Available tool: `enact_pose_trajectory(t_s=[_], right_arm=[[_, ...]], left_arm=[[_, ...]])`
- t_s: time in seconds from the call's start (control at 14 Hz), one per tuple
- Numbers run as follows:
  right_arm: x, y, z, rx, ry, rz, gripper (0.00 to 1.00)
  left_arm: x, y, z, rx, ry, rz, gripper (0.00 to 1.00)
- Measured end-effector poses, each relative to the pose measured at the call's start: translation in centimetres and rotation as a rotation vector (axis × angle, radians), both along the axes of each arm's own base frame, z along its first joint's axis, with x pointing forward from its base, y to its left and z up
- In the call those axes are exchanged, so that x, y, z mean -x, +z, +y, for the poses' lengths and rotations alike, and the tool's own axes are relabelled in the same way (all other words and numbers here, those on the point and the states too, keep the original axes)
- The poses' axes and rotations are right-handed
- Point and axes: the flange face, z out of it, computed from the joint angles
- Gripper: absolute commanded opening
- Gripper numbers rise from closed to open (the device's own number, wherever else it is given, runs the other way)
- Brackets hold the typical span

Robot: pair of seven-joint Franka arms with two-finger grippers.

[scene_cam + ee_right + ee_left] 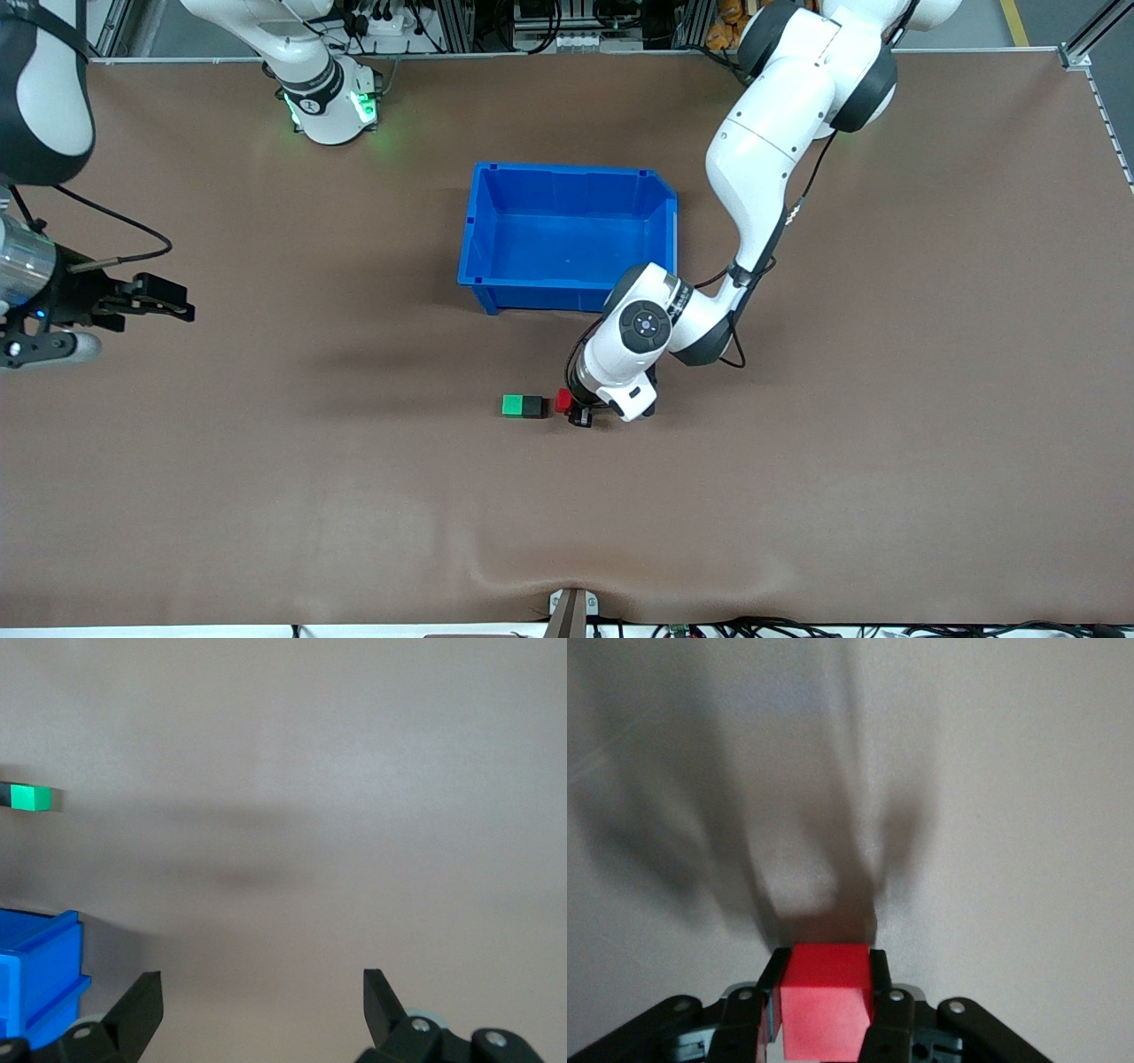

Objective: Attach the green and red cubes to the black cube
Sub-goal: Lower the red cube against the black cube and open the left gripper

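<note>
The green cube [512, 406] and the black cube [532, 407] sit side by side on the brown table, touching, nearer the front camera than the blue bin. My left gripper [572, 411] is low over the table beside the black cube, shut on the red cube [563, 401]. A narrow gap shows between red and black. In the left wrist view the red cube [826, 1001] fills the space between the fingers [879, 979] of the left gripper [826, 973]. My right gripper [182, 303] waits open and empty at the right arm's end of the table. In its wrist view the right gripper [263, 992] faces bare table.
A blue bin [532, 295] stands mid-table, its inside bare, just under the left arm's elbow; its corner [40, 970] shows in the right wrist view. The table's front edge has a small bracket [571, 611].
</note>
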Motion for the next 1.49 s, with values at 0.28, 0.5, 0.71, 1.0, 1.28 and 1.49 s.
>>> enact_pose_trajectory(t_s=[0.28, 0.5, 0.71, 1.0, 1.28, 1.49], right_arm=[[2.9, 2.9, -2.8, 0.002, -0.057, -0.014, 1.00], [5.6, 5.1, -2.4, 0.001, -0.094, -0.020, 1.00], [6.6, 5.4, -0.4, 0.005, -0.161, 0.011, 1.00], [6.6, 5.7, 0.4, 0.006, -0.164, 0.005, 1.00], [6.8, 6.9, -0.7, 0.007, -0.108, -0.020, 1.00], [7.6, 7.9, -1.9, 0.008, -0.111, -0.008, 1.00]], left_arm=[[0.4, 0.0, -0.8, 0.000, -0.007, -0.031, 0.00], [0.4, -0.1, -0.8, 0.001, -0.005, -0.034, 0.00], [0.3, -0.1, -0.8, 0.007, -0.002, -0.041, 0.00], [0.3, -0.1, -0.8, 0.013, 0.001, -0.046, 0.00], [0.2, -0.2, -0.9, 0.027, 0.007, -0.064, 0.00], [0.2, -0.3, -1.0, 0.030, 0.008, -0.069, 0.00]])
